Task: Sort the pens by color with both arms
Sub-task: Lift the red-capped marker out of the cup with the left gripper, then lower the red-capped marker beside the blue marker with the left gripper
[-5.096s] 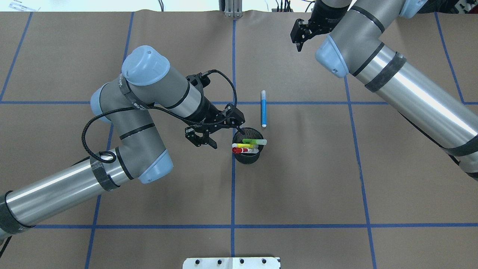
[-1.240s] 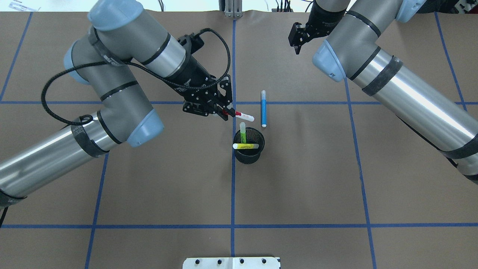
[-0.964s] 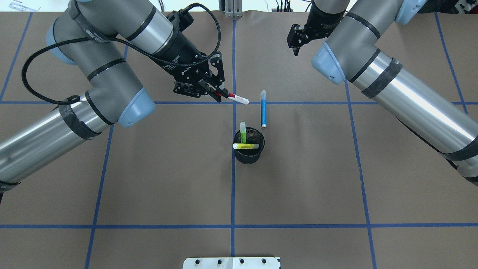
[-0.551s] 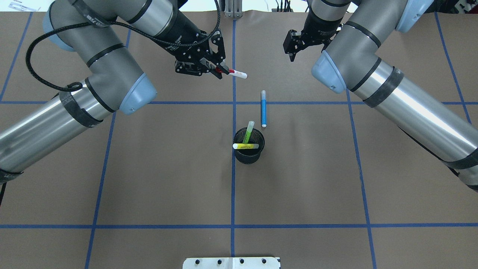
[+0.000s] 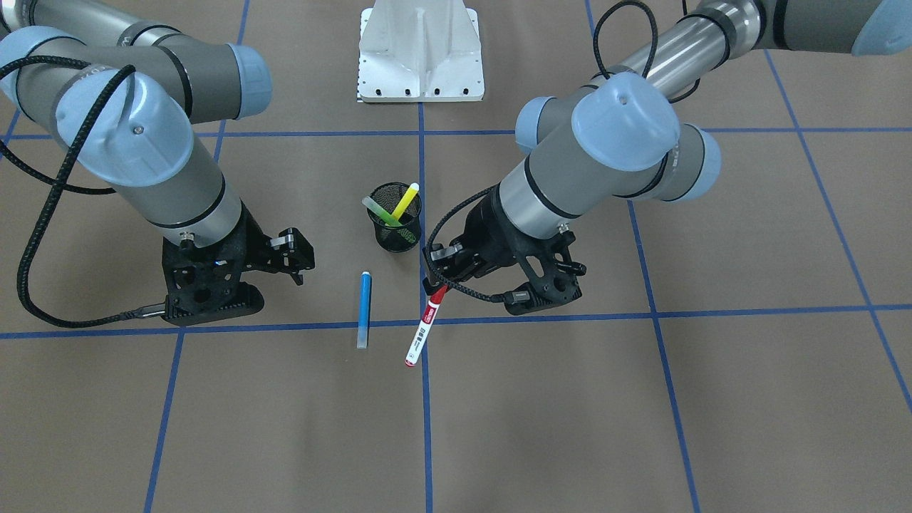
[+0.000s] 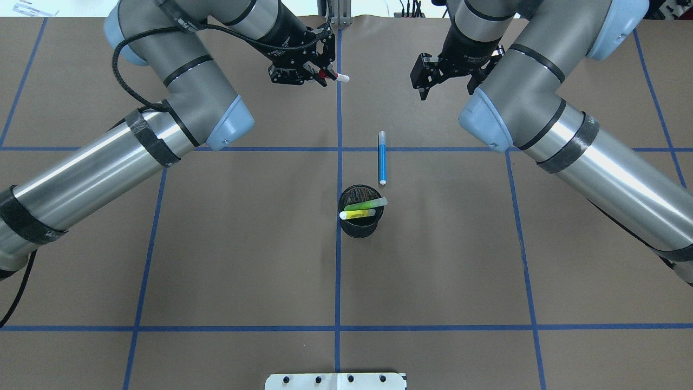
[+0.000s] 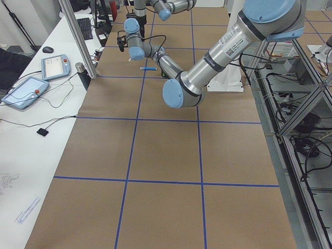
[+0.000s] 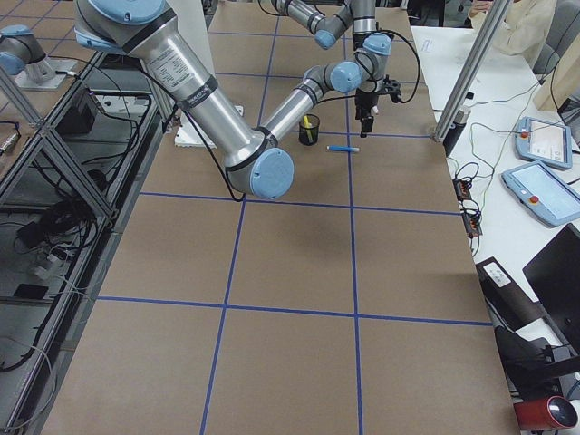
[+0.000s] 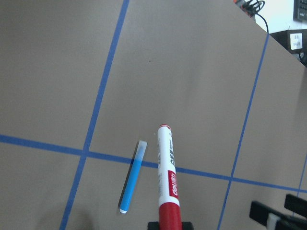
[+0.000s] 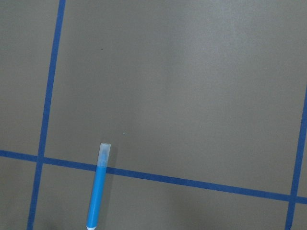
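Two-arm pen sorting, red pen in transit: the left pincer (image 6: 324,75) is clenched on the red cap of the white-barrelled pen (image 5: 423,329) and holds it near the worktop (image 6: 243,244) edge opposite the robot, beside the central tape line (image 6: 338,271). The barrel slants away from the pincer toward that edge; its tip is well above the paper. The blue pen (image 6: 382,160) lies flat between the black mesh cup (image 6: 358,227) and that same edge, just right of the tape line, its long axis running from the robot's edge to the opposite one, nearly parallel to the held barrel. From the left pincer it lies to the right and back toward the robot. The right pincer (image 6: 421,86) hangs released and empty, and we judge it about as near the blue pen as the left. The green pen (image 6: 365,205) and yellow pen (image 6: 357,214) lean in the cup at mid-worktop. We judge the step in hand to be laying the red pen down apart from the blue
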